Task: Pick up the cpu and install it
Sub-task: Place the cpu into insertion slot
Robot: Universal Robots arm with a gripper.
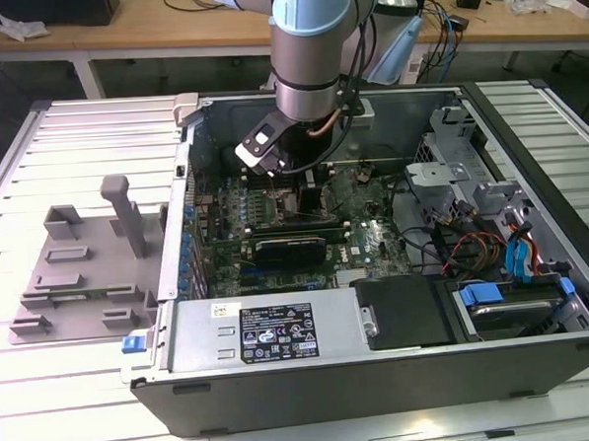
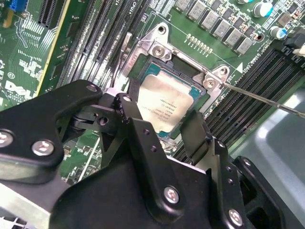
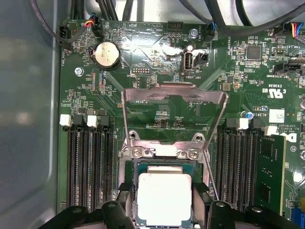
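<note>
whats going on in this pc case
A robot arm reaches down into the open computer case. Its gripper is right over the motherboard's socket, at the cpu, which appears to lie flat in the socket. The metal retention plate stands flipped up, so the socket is not closed.
</note>
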